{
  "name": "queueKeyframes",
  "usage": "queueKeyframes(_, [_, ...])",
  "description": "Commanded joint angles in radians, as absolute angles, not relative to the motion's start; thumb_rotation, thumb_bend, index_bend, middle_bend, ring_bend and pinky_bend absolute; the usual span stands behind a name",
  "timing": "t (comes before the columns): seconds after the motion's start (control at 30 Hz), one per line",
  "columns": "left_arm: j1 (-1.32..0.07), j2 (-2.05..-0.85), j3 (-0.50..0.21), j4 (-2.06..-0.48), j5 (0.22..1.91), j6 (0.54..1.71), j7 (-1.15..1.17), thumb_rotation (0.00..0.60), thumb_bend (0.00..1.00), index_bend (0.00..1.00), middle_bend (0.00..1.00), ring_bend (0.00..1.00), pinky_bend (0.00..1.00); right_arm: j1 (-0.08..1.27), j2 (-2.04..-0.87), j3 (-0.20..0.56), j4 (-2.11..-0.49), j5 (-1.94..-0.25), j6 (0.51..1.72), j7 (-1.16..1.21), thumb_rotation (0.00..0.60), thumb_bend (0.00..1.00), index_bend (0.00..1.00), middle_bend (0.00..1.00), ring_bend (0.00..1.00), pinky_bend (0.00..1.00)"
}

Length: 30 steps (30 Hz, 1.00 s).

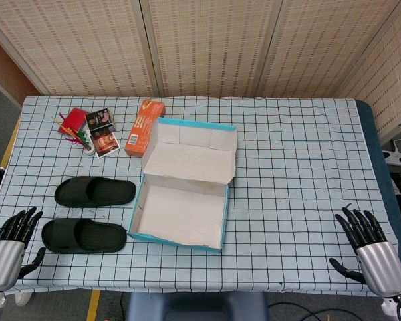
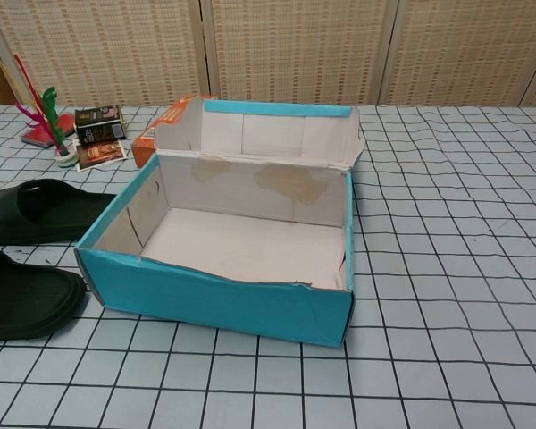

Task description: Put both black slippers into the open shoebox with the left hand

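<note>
Two robot hands spread and empty at the near edge of the checked surface (image 1: 301, 174).

Left robot hand (image 1: 10, 244) rests at about 8 o'clock, fingers apart, just beside the near slipper (image 1: 83, 236); right robot hand (image 1: 367, 244) sits at 4 o'clock, fingers apart too. Far slipper (image 1: 95, 192) lies beyond the near one, both left of the open shoebox (image 1: 180, 214). An orange carton (image 1: 144, 127) and small packets (image 1: 97, 130) sit at 11 o'clock.
</note>
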<state>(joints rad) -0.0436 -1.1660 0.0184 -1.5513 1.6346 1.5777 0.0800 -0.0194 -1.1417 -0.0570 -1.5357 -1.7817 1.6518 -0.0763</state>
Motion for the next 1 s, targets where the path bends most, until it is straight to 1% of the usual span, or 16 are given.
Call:
queueKeyframes(0.03, [-0.048,-1.158,0.029,-1.557,1.643,1.565,0.059,0.6,0.38,0.0,0.0,0.0,0.12,-0.018,-1.141,-0.057,-1.536,-1.781,1.648,-0.076,0.478,0.12,0.0,0.0,0.0,0.0])
queueKeyframes(0.17, [-0.073,-1.159,0.042,-1.557,1.661,1.521,-0.006,0.6,0.36,0.0,0.0,0.0,0.1,-0.018,-1.14,-0.057,-1.538,-1.78,1.65,-0.073,0.476,0.12,0.0,0.0,0.0,0.0])
queueKeyframes(0.23, [-0.094,-1.155,0.046,-1.563,1.65,1.473,-0.025,0.6,0.32,0.0,0.0,0.0,0.08,-0.02,-1.141,-0.057,-1.539,-1.781,1.652,-0.075,0.477,0.12,0.0,0.0,0.0,0.0])
queueKeyframes(0.27, [-0.112,-1.152,0.045,-1.57,1.637,1.432,-0.016,0.6,0.3,0.0,0.0,0.0,0.08,-0.021,-1.142,-0.057,-1.539,-1.782,1.652,-0.078,0.477,0.12,0.0,0.0,0.0,0.0])
queueKeyframes(0.33, [-0.144,-1.147,0.043,-1.589,1.613,1.362,-0.006,0.6,0.28,0.0,0.0,0.0,0.06,-0.02,-1.143,-0.057,-1.539,-1.783,1.651,-0.08,0.478,0.12,0.0,0.0,0.0,0.0])
queueKeyframes(0.47, [-0.211,-1.144,0.025,-1.626,1.539,1.221,0.03,0.6,0.3,0.0,0.0,0.0,0.04,-0.021,-1.148,-0.053,-1.538,-1.779,1.65,-0.097,0.477,0.12,0.0,0.0,0.0,0.0])
queueKeyframes(0.57, [-0.247,-1.154,0.017,-1.647,1.496,1.147,0.071,0.6,0.31,0.0,0.0,0.0,0.04,-0.02,-1.151,-0.052,-1.537,-1.777,1.647,-0.096,0.477,0.12,0.0,0.0,0.0,0.0])
queueKeyframes(0.77, [-0.288,-1.188,0.016,-1.671,1.414,1.057,0.193,0.6,0.31,0.0,0.0,0.0,0.04,-0.016,-1.151,-0.05,-1.535,-1.773,1.639,-0.094,0.477,0.12,0.0,0.0,0.0,0.0])
queueKeyframes(0.9, [-0.298,-1.205,0.014,-1.678,1.34,1.033,0.288,0.6,0.31,0.0,0.0,0.0,0.04,-0.017,-1.146,-0.049,-1.535,-1.771,1.643,-0.086,0.478,0.12,0.0,0.0,0.0,0.0])
queueKeyframes(1.0, [-0.304,-1.218,0.018,-1.681,1.315,1.024,0.316,0.6,0.31,0.0,0.0,0.0,0.04,-0.018,-1.143,-0.048,-1.535,-1.769,1.646,-0.083,0.477,0.12,0.0,0.0,0.0,0.0])
